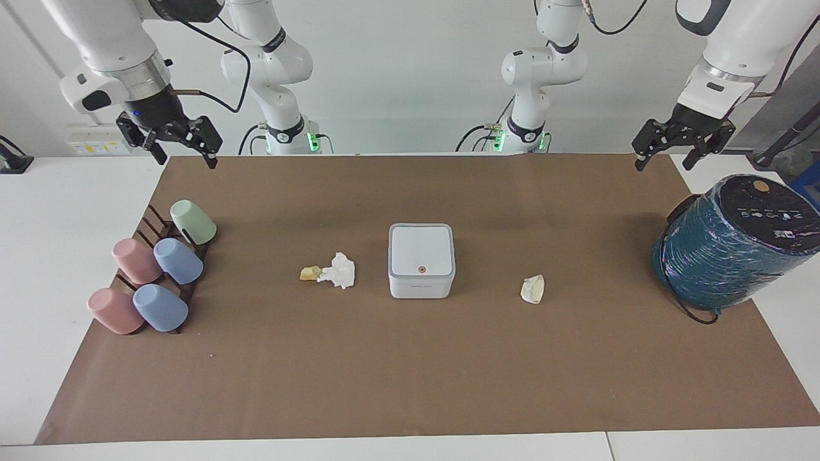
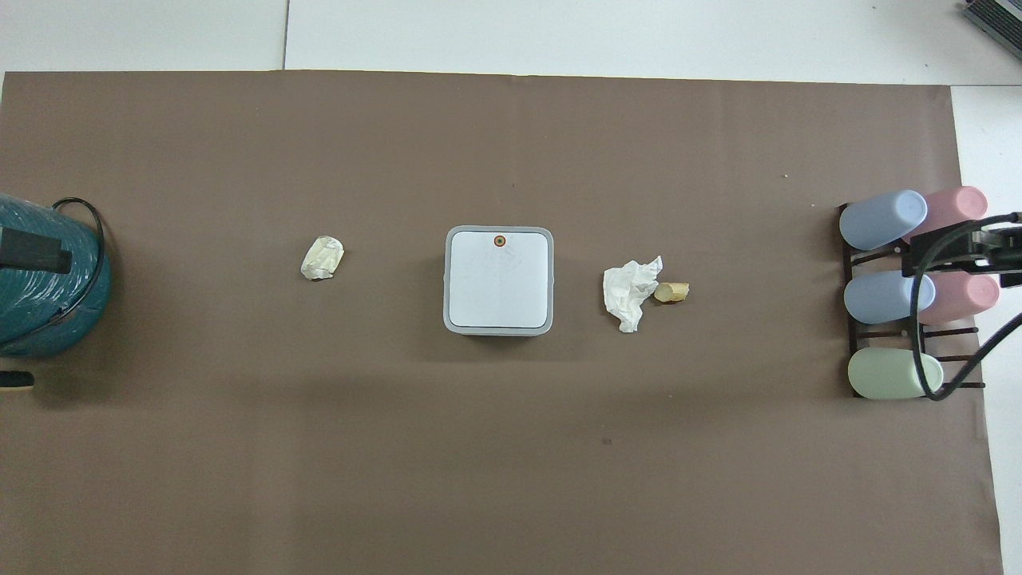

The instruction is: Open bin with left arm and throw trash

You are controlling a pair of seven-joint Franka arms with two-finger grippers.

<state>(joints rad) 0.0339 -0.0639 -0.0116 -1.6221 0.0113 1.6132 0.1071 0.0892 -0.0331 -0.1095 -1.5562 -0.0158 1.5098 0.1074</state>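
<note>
The bin point(image 1: 421, 259) point(image 2: 499, 279), a small white square box with a grey rim, stands mid-mat with its lid down; an orange dot marks the lid edge farther from the robots. A white tissue wad point(image 1: 339, 270) point(image 2: 631, 291) and a yellow-tan scrap point(image 1: 311, 273) point(image 2: 672, 292) lie touching, beside the bin toward the right arm's end. A cream paper wad point(image 1: 533, 289) point(image 2: 322, 258) lies alone toward the left arm's end. My left gripper point(image 1: 664, 163) hangs open and empty high over the teal cylinder. My right gripper point(image 1: 184, 159) hangs open and empty above the cups' end.
A big teal wrapped cylinder point(image 1: 730, 246) point(image 2: 48, 279) with a black cable stands at the left arm's end. A dark rack point(image 1: 150, 221) holding several pastel cups point(image 1: 178, 260) point(image 2: 882, 220) lies at the right arm's end. Brown mat point(image 1: 410, 371) covers the table.
</note>
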